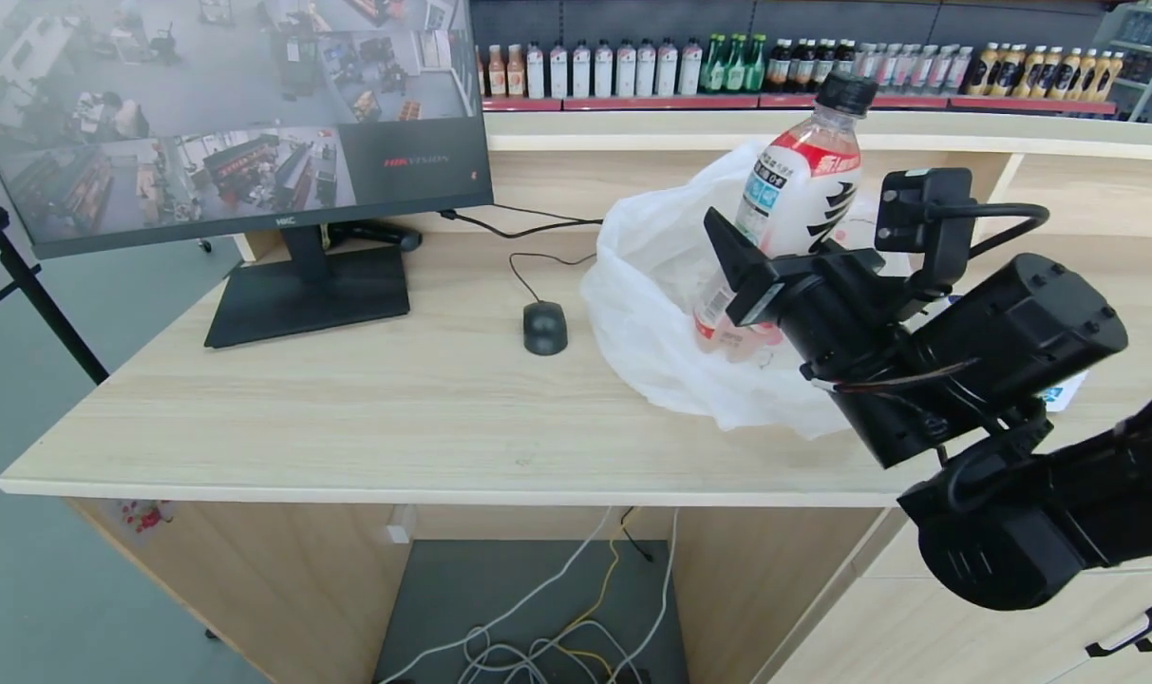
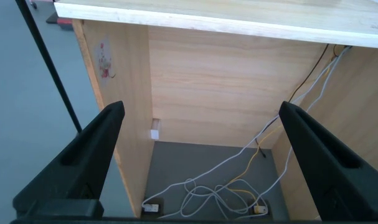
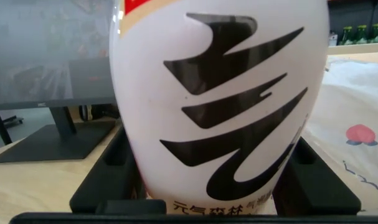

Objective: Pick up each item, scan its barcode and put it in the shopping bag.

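My right gripper [image 1: 770, 285] is shut on a drink bottle [image 1: 794, 204] with a white label, red band and black cap, held upright above the open white plastic shopping bag [image 1: 651, 313] on the wooden counter. Up close, the bottle's label [image 3: 220, 106] stands between the black fingers [image 3: 104, 177]. My left gripper [image 2: 198, 155] hangs below the counter edge, open, with nothing between its fingers, facing the space under the desk.
A monitor [image 1: 224, 114] on a black stand and a black mouse [image 1: 544, 327] sit on the counter [image 1: 348, 408] left of the bag. Cables [image 2: 226, 193] lie on the floor under the desk. Shelves of bottles [image 1: 775, 66] line the back wall.
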